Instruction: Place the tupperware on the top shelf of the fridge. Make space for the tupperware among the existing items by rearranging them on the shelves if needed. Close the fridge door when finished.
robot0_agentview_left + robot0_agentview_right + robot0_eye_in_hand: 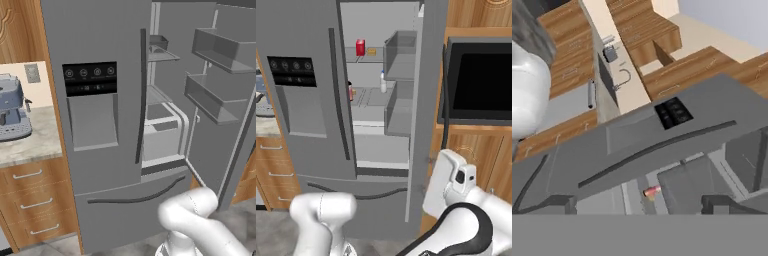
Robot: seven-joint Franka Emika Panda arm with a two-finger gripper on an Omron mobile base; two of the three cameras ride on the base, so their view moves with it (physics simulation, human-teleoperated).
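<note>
Left base view: the fridge (107, 125) stands with its right door open, bins facing in.

Right base view: a red box (360, 47) and yellowish piece (371, 51) sit on the top shelf (367, 60); a white bottle (383, 82) stands lower.

Hand view: the gripper (639, 204) fingers are spread, holding nothing. I cannot tell where the tupperware is.

No legible text, brand, number or sign anywhere. On the fridge (100, 125), a black dispenser panel (90, 78) with a row of small round pale icons and faint marks beneath, too blurred to read; seen again in the right base view (292, 71) and, above and between the finger tips (559, 204), in the hand view (673, 113), equally unreadable. Small red box (360, 47) on the top shelf (363, 59): plain, no label discernible.
</note>
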